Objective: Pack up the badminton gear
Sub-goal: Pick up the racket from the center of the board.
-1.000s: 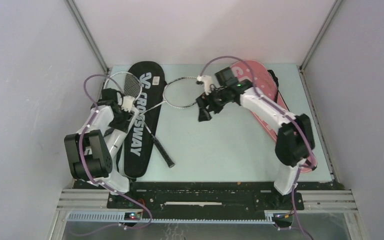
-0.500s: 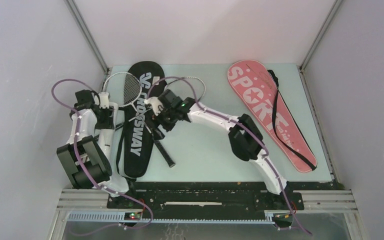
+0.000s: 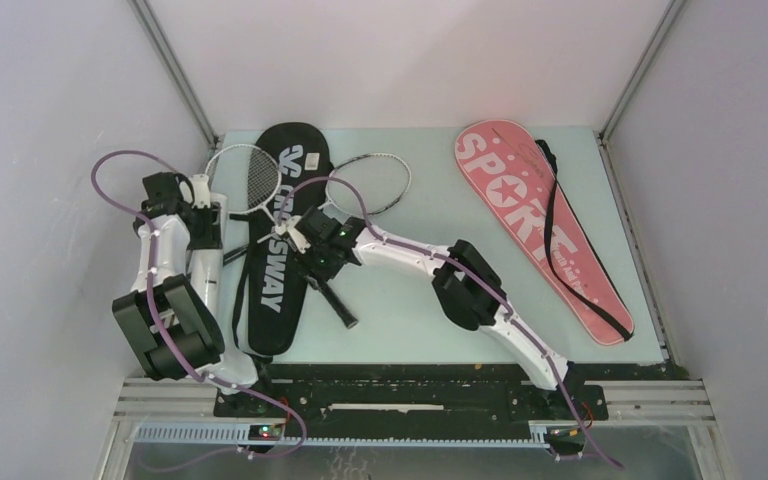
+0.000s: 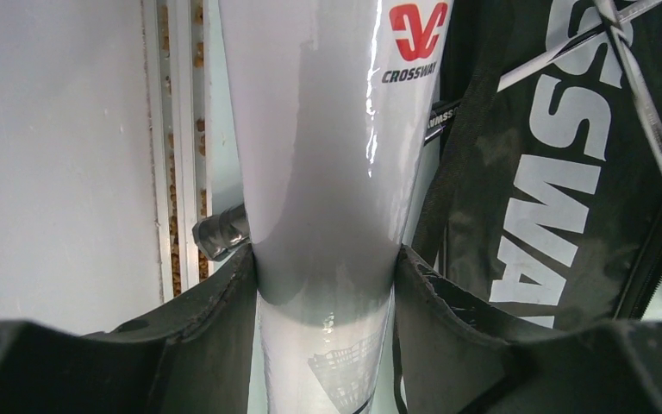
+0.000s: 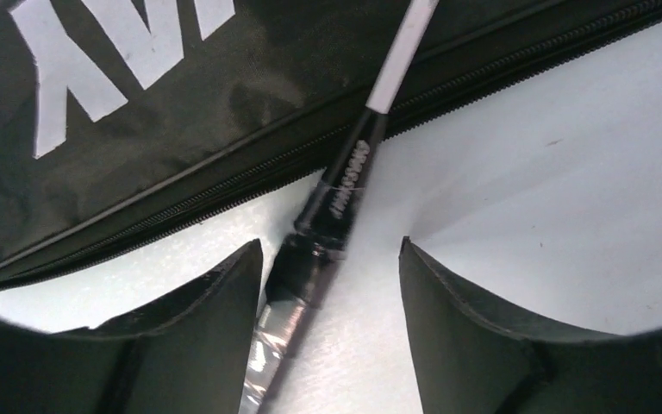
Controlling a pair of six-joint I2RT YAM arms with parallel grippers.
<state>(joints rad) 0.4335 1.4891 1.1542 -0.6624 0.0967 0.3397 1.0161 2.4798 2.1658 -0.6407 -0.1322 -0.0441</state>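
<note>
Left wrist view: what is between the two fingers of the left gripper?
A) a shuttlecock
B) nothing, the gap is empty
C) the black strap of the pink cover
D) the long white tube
D: the long white tube, which carries a red CROSSWAY logo, fills the gap of the left gripper, and both fingers lie against its sides.

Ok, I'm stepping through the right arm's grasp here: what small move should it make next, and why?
Probably close the right gripper. It is open and straddles the racket handle beside the black cover, so squeezing should secure it. The left gripper is clamped on the white tube.
</note>
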